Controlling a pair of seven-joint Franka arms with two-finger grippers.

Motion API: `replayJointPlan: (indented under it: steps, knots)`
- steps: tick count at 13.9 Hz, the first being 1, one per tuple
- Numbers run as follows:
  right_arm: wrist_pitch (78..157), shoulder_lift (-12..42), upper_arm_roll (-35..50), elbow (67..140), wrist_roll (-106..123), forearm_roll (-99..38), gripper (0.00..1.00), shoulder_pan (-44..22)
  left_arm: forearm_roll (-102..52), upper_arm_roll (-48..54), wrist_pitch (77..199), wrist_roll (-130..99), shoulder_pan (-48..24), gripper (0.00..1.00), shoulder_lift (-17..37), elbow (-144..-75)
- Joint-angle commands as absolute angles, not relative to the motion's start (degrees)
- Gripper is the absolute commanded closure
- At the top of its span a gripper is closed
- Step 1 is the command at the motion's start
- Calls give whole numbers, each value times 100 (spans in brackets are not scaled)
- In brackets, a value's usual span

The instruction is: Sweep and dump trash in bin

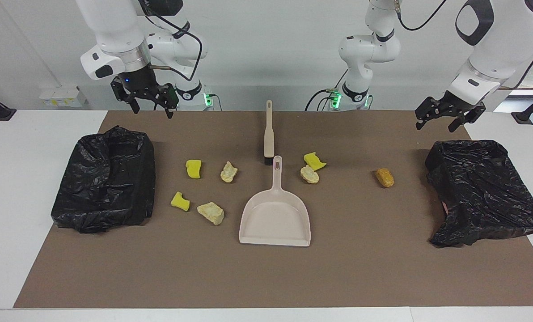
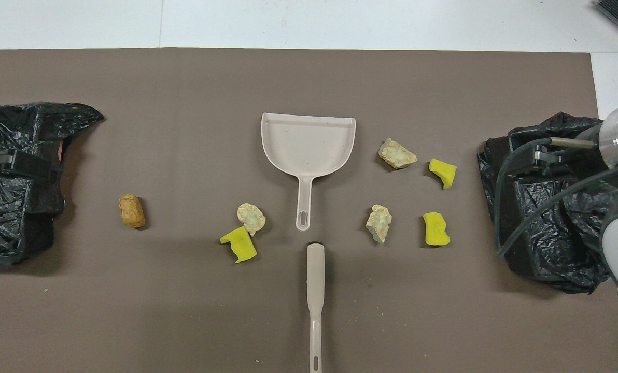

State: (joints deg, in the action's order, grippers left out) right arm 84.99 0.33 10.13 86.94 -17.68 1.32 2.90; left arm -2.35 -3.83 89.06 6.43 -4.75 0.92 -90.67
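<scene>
Lying loose on the brown mat (image 1: 365,268), the trash has not been gathered: seven pieces in all. Two yellow sponge pieces (image 1: 193,168) and two cream lumps (image 1: 211,213) sit toward the right arm's end, between the dustpan (image 1: 275,221) and one black bin bag (image 1: 105,179). A third sponge piece (image 1: 314,161) touches a cream lump (image 1: 310,175) just beside the dustpan handle. The orange-brown lump (image 1: 384,177) lies alone, near the second bin bag (image 1: 485,190) at the left arm's end.

Judged status: sweeping not yet begun. The brush (image 1: 269,134) lies untouched, nearer the robots than the dustpan, nearly end to end with its handle.

The right gripper (image 1: 151,103) hangs with its fingers apart and holding nothing, over the mat's edge by the first bag. The left gripper (image 1: 443,118) is likewise spread and unloaded above the second bag.

The next move likely calls for one arm taking the brush handle and the other the dustpan handle. The handles lie close together, so the arms may crowd. Open mat lies farther from the robots than the dustpan; the bags close off both ends.
</scene>
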Motion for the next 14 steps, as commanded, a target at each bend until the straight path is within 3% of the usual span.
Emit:
replayJointPlan:
  steps: [1,9,14]
  knots:
    - [8569,-132,1020,8895,-1608,18,0,351,-158,-352,8851,677,-439,0,-44,-9220]
    - [8682,-105,1020,8885,-1635,-9,0,369,-167,-352,9026,721,-483,0,-237,-9570]
    - [8982,35,1037,8886,-1723,-9,0,273,-220,-272,9894,589,-1001,0,-641,-10798]
